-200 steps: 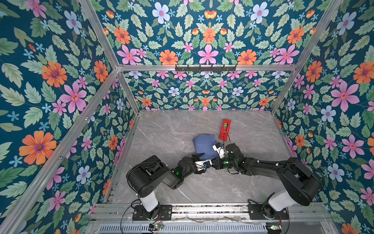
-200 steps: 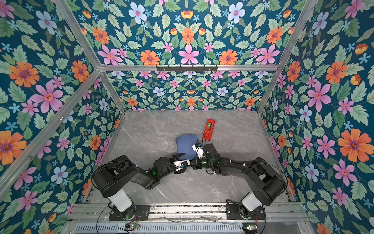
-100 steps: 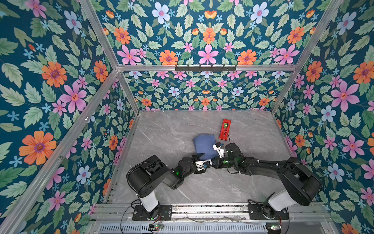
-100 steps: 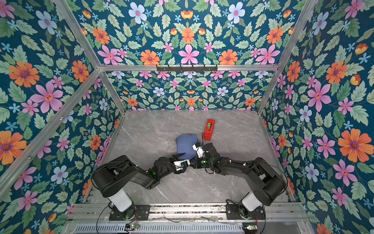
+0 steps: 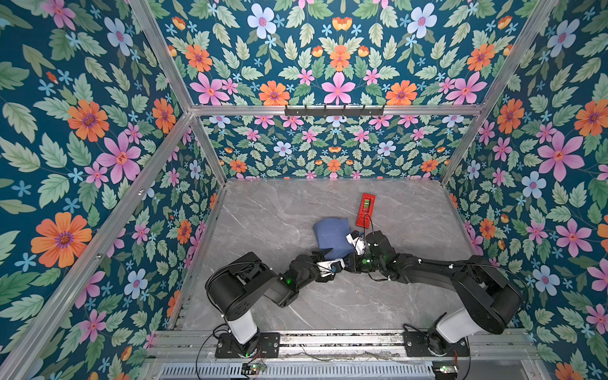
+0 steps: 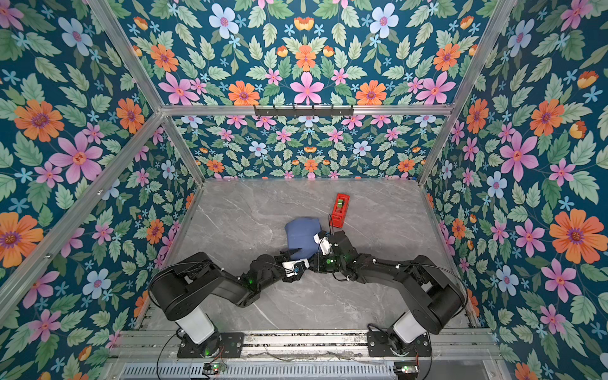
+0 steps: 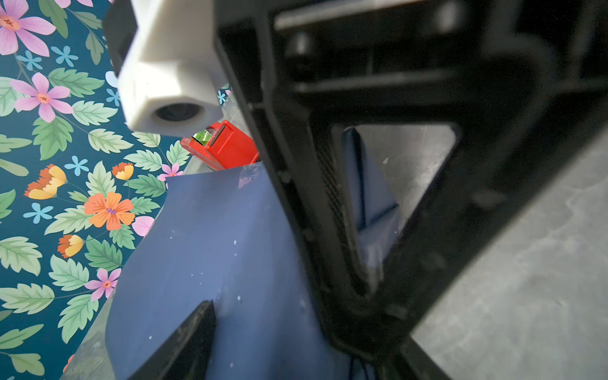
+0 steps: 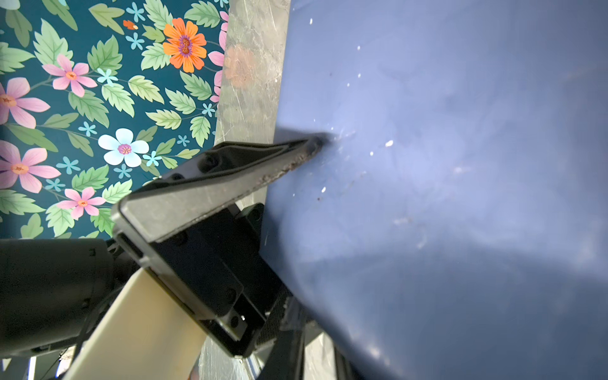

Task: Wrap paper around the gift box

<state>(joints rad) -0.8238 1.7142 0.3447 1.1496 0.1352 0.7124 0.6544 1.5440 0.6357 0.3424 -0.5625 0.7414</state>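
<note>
Near the middle of the table (image 5: 263,214), we see the paper (image 5: 330,235) folded into a dark blue bundle, with the red tape holder (image 5: 366,210) just beside its far corner. We cannot see the box, but we think it is inside, because the bundle is puffed up like a pillow. The left claw (image 5: 324,254) has its jaws wide apart around the near edge of the bundle. Its top finger (image 8: 312,148) pushes a small dent into the paper, and the other finger runs under it, so we think it is pinching the bundle. The right claw (image 5: 351,239) sits at the end of the bundle by the tape holder, and it is only slightly open. We think the long sides are wrapped and the ends are being closed. The next move needs one claw to hold the fold flat while the other brings tape, or the paper may spring open. The paper shows its dark side, smooth with soft bumps, tiny white specks and a folded flap (image 7: 371,197) at one end.
</note>
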